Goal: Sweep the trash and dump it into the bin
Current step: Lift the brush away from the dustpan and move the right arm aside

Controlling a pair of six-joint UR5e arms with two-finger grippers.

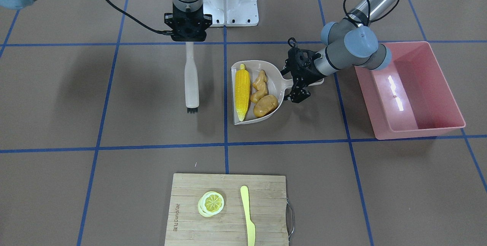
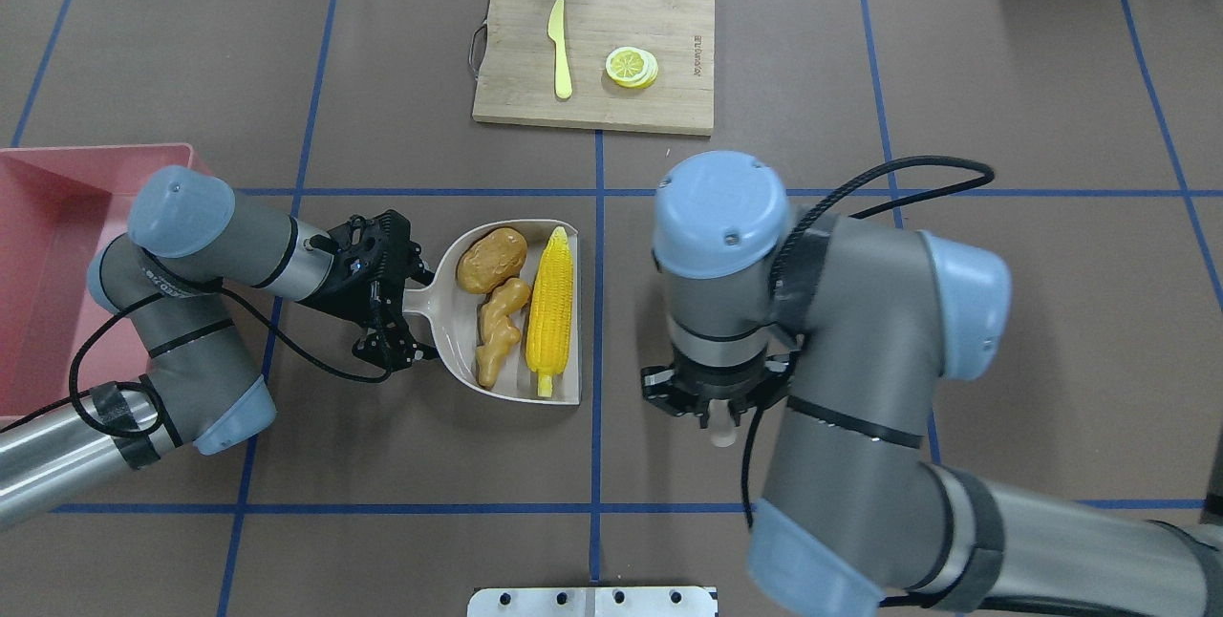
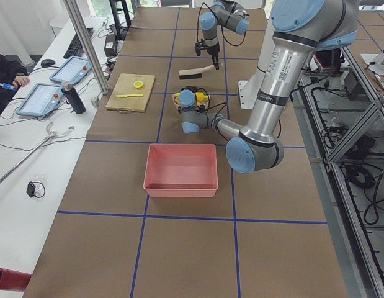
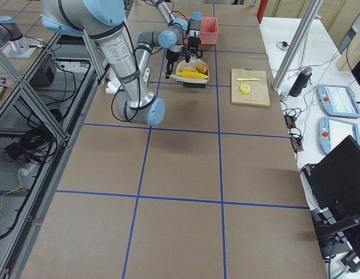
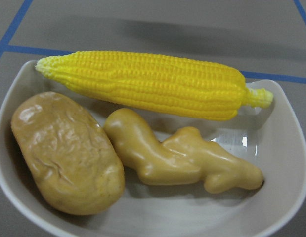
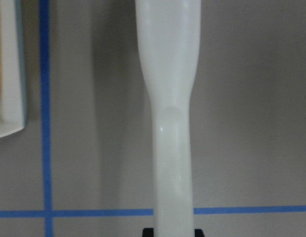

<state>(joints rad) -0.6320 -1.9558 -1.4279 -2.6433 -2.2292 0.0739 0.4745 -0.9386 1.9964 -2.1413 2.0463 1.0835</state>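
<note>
I see left gripper (image 2: 406, 302) jaws open around dustpan (image 2: 457, 326) handle (corn (image 2: 551, 311), ginger (image 2: 502, 326), potato (image 2: 491, 259) inside); right gripper (image 1: 187, 40) jaws clamped on brush (image 1: 191, 82); bin (image 1: 418, 131) toward left edge of worktop (image 1: 57, 97).

1 dustpan (image 1: 277, 80), 3 items in it: 1 corn cob (image 1: 242, 93), 1 ginger root (image 1: 260, 86), 1 potato lump (image 1: 265, 105). Outside the dustpan: 1 bin (image 1: 414, 101), 1 brush (image 1: 191, 82), 1 cutting board (image 1: 228, 219), 1 knife (image 1: 248, 215), 1 lemon slice (image 1: 211, 203).
</note>
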